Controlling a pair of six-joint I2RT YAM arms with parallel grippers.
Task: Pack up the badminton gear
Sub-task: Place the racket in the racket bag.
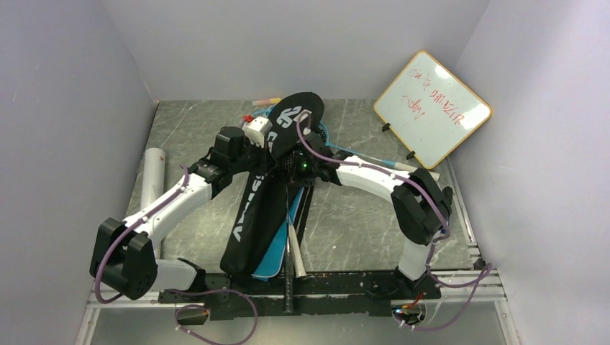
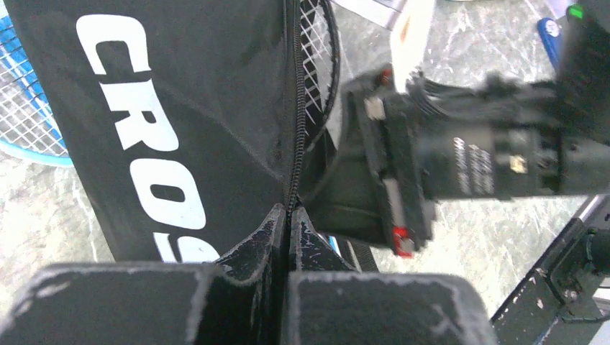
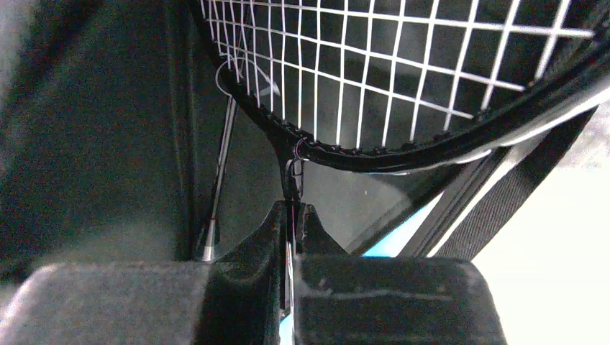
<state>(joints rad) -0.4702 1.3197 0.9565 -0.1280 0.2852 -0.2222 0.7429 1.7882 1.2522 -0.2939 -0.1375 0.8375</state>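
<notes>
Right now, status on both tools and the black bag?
Left tool shut on black bag at its zipper edge. Right tool shut on black racket at the throat, head at the bag's opening. Light-blue racket partly under bag.

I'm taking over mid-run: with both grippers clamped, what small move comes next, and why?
Probably ease the right gripper forward, sliding the black racket deeper into the black bag. The left gripper pinches the bag's zipper edge, while the right is shut on the racket's shaft below the head, which seems only partly inside.

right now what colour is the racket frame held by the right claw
The racket frame is black, clearest in the right wrist view.
</notes>
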